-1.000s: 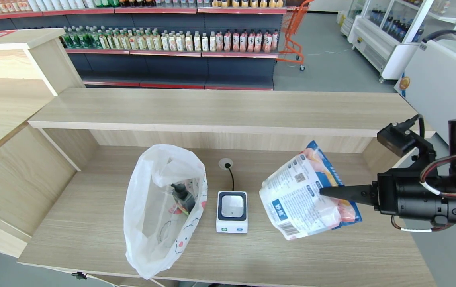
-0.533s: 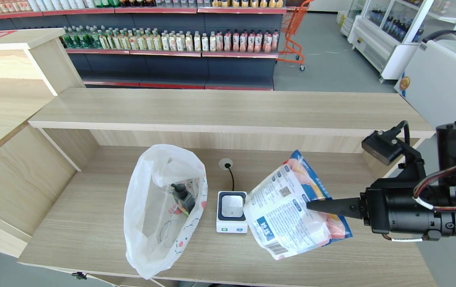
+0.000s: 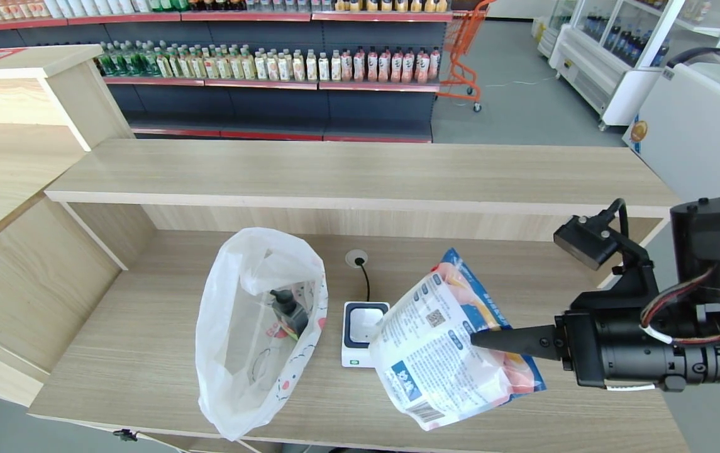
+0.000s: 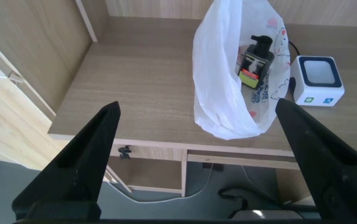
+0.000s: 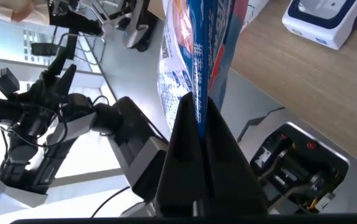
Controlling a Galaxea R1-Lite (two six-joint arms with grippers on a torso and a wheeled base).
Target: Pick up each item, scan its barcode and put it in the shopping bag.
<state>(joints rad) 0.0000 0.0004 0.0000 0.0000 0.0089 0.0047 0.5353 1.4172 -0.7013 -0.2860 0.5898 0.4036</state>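
Extending level from the right side, the arm holds the right end effector [image 3: 482, 340] pointed leftward over the counter [image 3: 146, 352]. It is clenched on the edge of a pouch [image 3: 435, 352] that hangs tilted, printed back upward, overlapping the scanner's [image 3: 360, 324] right side. The left end effector [image 4: 197, 107] is spread wide short of the bag [image 3: 234, 352], which stands open just left of the scanner with a bottle [image 3: 287, 311] inside.

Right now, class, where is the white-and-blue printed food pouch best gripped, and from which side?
Grip the pouch by its thin blue side edge, coming from the robot's right, as the right gripper does: that flat seam fits shut fingers and leaves the barcode uncovered.
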